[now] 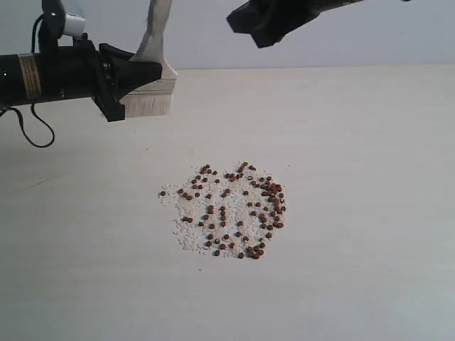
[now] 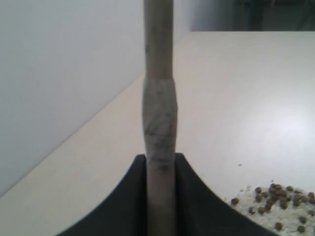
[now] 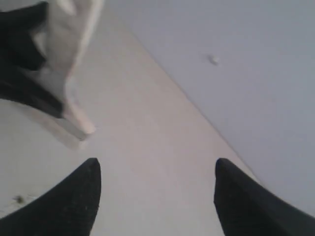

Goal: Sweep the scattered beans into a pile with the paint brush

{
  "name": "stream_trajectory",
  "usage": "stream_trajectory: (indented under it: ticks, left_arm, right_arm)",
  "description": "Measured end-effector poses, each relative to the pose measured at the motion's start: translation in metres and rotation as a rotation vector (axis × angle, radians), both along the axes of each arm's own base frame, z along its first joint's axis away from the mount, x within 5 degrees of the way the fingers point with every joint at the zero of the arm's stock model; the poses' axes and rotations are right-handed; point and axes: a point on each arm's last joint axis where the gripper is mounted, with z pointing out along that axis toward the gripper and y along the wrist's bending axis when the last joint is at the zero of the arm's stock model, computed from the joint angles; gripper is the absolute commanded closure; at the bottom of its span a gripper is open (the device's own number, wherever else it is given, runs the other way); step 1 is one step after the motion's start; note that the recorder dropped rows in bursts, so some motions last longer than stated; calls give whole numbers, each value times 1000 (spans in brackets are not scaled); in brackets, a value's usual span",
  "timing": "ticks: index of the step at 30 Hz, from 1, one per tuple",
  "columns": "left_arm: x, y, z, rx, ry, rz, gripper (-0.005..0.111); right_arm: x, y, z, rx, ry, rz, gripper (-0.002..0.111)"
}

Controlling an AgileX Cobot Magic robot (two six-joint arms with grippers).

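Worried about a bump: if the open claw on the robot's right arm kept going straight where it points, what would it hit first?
Most likely the bare table: only tabletop shows between the open fingers of the right gripper. The paint brush sits off that line, though depth is unclear.

The paint brush stands upright, clamped near its silver ferrule in the left tool. Its cream bristles hang just below the tool and its wooden handle rises above. The reddish-brown beans lie in a loose pile with white crumbs on the desk, well apart from the tool.
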Motion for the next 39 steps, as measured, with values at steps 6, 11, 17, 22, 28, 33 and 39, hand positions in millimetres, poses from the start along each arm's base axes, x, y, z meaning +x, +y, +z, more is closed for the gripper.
stream_trajectory:
  ticks: [6, 11, 17, 22, 28, 33, 39]
  left_arm:
    - [-6, 7, 7, -88, 23, -94, 107]
    - [-7, 8, 8, -94, 28, -113, 107]
    - [-8, 7, 8, -96, 29, -117, 107]
    - [-8, 7, 8, -96, 31, -116, 107]
    - [-8, 7, 8, -96, 31, -116, 107]
    - [-10, 2, 9, -108, 34, -122, 107]
    - [-11, -6, 11, -132, 38, -121, 107]
  right_arm:
    - [-8, 22, -13, 157, 22, 275, 46]
    - [1, 30, -30, 251, 23, 309, 46]
    - [10, 38, -43, 367, 39, 355, 46]
    - [13, 44, -42, 437, 42, 439, 46]
    - [14, 48, -52, 482, 80, 498, 51]
    - [15, 50, -61, 500, 109, 530, 51]
    - [15, 50, -60, 504, 107, 531, 52]
